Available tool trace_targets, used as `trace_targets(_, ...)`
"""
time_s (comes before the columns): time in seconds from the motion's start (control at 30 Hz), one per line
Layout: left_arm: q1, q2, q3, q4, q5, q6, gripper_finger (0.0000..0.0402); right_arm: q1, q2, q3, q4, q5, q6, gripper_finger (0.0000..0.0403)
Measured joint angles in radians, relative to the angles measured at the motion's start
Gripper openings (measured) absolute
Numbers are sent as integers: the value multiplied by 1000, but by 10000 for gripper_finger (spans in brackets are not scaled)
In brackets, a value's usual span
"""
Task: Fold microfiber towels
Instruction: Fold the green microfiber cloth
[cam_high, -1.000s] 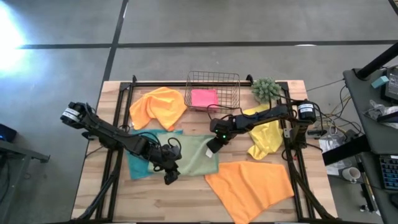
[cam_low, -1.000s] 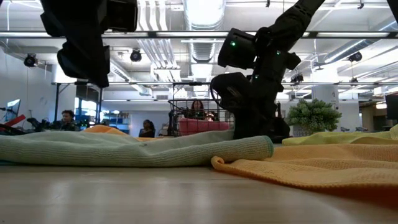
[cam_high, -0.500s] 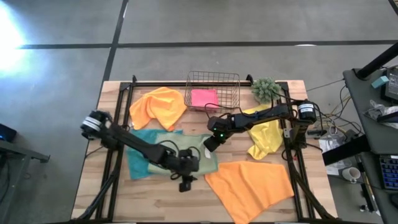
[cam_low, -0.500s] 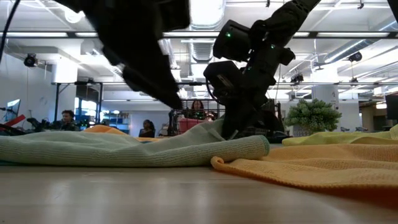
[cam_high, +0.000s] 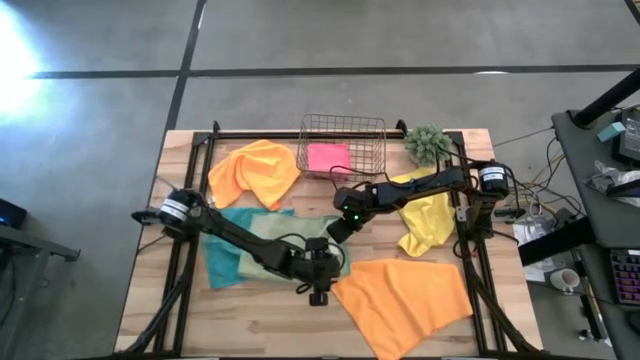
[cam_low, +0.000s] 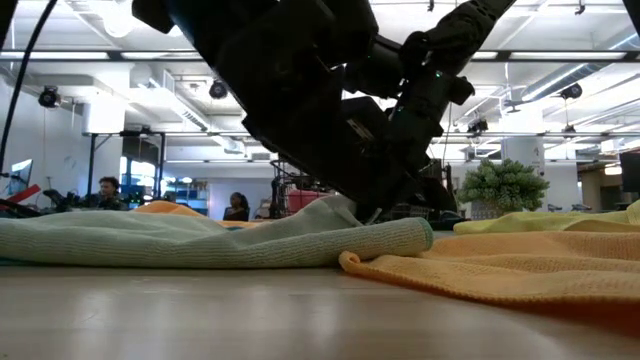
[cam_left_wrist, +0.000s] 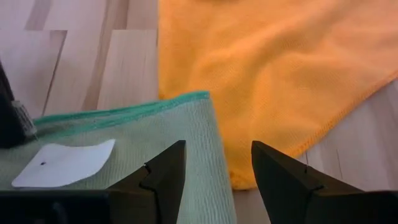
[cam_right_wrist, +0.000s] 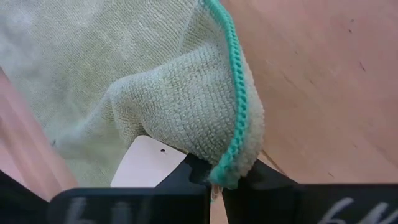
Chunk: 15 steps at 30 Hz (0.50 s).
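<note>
Between the dark fingers of the right gripper (cam_right_wrist: 214, 180) a corner of the sage green towel (cam_right_wrist: 161, 93) is being pinched, the jaws clamped on its teal-stitched hem, with a white tag (cam_right_wrist: 146, 165) lying just behind the fold; nothing readable is showing on that tag beyond a small dark dot. Just ahead of the left gripper (cam_left_wrist: 214, 168), whose fingers are standing apart with nothing between them, the near corner of the same sage green towel (cam_left_wrist: 155, 134) is lying flat, the same white tag (cam_left_wrist: 62, 163) resting on it, and an orange towel (cam_left_wrist: 267, 68) is spreading beyond and beside that corner, touching its edge. From above, the left gripper (cam_high: 318, 290) is hovering at the towel's front edge while the right gripper (cam_high: 338, 226) is holding the far corner. A teal towel (cam_high: 222, 262) is peeking out from under the sage one, largely covered. A pink towel (cam_high: 328, 156) is sitting inside the copper wire basket (cam_high: 342, 125), a second orange towel (cam_high: 255, 172) and a yellow towel (cam_high: 428, 215) are lying on the wooden table (cam_high: 170, 320), and a small green plant (cam_high: 427, 143) is standing near the basket. At table height the arms are blocking much of the scene; behind them an open hall with ceiling lights is showing, and seated people (cam_low: 108, 190) are appearing small and indistinct.
</note>
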<state>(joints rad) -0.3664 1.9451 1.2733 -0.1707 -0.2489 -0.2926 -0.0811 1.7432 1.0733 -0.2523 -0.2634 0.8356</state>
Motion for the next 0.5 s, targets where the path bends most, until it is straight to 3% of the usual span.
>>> trace_targets(0.5,12,94,5,32,-51,-4,168,0,0,0,4,-1,2,9)
